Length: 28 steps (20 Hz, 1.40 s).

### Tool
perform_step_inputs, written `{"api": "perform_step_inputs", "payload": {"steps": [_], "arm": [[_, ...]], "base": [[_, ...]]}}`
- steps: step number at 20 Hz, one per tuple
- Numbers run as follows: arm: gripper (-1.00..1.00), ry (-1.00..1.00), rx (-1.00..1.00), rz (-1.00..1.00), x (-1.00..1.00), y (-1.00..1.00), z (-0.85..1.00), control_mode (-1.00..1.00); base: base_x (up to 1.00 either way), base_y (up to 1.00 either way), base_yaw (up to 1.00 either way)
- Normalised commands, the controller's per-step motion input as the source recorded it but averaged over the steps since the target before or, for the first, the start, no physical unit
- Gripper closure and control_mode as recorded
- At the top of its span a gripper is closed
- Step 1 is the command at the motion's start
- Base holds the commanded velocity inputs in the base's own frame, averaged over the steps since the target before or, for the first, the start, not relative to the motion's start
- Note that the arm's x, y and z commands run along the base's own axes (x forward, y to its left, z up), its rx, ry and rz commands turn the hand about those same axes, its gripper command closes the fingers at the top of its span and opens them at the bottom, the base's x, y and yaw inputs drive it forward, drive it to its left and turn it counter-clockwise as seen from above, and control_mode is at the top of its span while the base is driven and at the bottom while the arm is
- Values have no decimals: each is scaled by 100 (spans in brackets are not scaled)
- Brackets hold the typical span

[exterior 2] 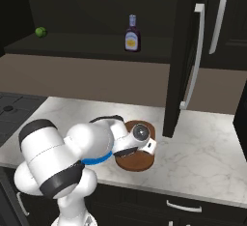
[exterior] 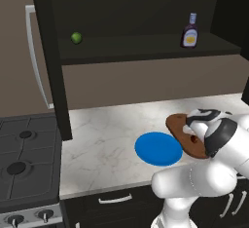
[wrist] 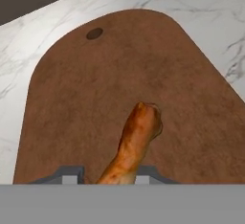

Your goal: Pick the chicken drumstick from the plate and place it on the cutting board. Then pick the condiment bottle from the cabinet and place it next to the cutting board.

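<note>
The chicken drumstick (wrist: 136,144) is lying over the middle of the cutting board (wrist: 95,98), pinched between the fingertips of the gripper (wrist: 106,176). To finish this step well, it needs parting the fingers fully and lifting straight up, clear of the meat, before reaching for the condiment bottle (exterior: 190,31) standing on the cabinet (exterior: 146,51) shelf.

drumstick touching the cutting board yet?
Cannot tell. Hand view shows the chicken drumstick over the cutting board between the end effector fingertips, neither contact nor gap plain.
</note>
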Motion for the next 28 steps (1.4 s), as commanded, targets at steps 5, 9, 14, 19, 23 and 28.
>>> {"api": "perform_step_inputs", "payload": {"steps": [5, 9, 14, 19, 23, 28], "arm": [[-100, 0, 0, 0, 0, 0, 0, -100], [-100, 0, 0, 0, -5, 0, 15, -100], [-100, 0, 0, 0, -10, 0, 30, -100], [-100, 0, -1, 0, -9, 0, 28, -100], [-100, 0, 0, 0, -9, 0, 23, -100], [-100, 0, 0, 0, -21, 0, 15, -100]], "base": [[0, 0, 0], [0, 0, 0], [0, 0, 0], [0, 0, 0], [0, 0, 0], [0, 0, 0]]}}
